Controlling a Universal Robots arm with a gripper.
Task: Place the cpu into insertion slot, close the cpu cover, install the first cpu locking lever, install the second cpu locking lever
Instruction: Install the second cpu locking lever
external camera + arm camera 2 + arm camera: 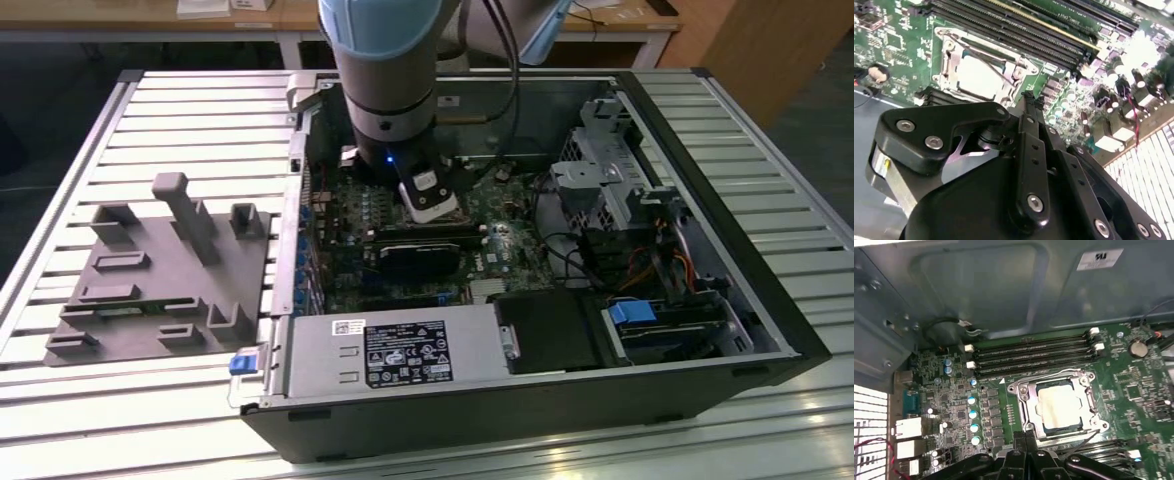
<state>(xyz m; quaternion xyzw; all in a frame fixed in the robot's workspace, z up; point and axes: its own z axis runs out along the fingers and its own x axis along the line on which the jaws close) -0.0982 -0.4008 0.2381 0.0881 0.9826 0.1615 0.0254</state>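
Memory slots [1031,357] seen beside the insertion slot [1021,412]; capacitors [972,414] nearby. Cpu [1060,407], pale silver, seated in slot, cpu cover [1090,405] down. Gripper [1026,436] fingers pressed together, just beside socket edge.

Cpu [1061,405], dull silver square, sits flat in the insertion slot [1030,416] on the green mobo. Silvery cpu cover [1024,390] lies closed around it, framing chip w/ square cut-out.

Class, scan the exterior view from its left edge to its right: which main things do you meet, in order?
Grey fixture block → blue latch → robot arm → drive cage → blue drive bracket.
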